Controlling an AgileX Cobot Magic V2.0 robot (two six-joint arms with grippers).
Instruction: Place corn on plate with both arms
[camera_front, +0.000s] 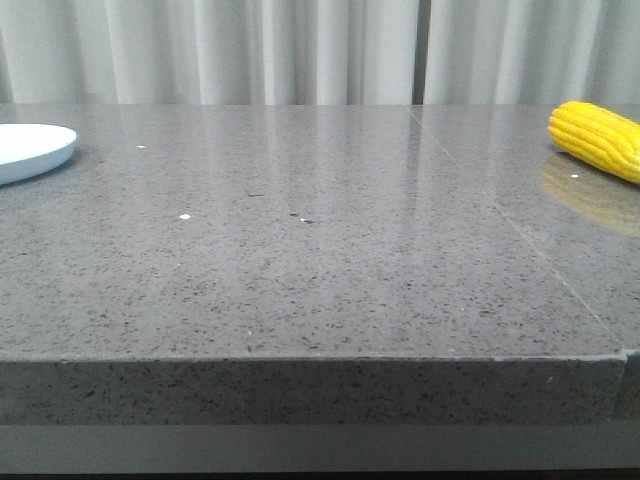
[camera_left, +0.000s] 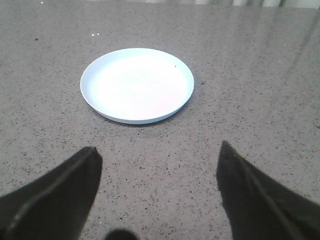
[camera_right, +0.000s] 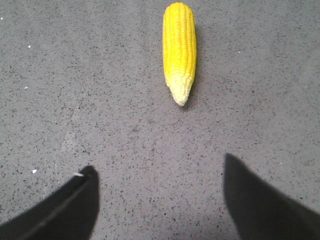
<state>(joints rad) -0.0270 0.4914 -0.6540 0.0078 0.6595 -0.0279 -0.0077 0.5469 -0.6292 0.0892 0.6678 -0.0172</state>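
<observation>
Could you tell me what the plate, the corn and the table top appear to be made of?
The plate looks like smooth, matte plastic: uniform pale colour, thin rim. The corn has bright, even kernels; real or plastic, I cannot tell. The table top looks like polished speckled stone or composite, mirroring the curtain.

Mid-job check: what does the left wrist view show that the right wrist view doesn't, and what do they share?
Only the left wrist view shows the plate, whole and bare, lying beyond the open left tool. Only the right wrist view shows the corn, its paler tip pointing toward the open right tool. Both show the speckled grey table, and each tool holds nothing.
</observation>
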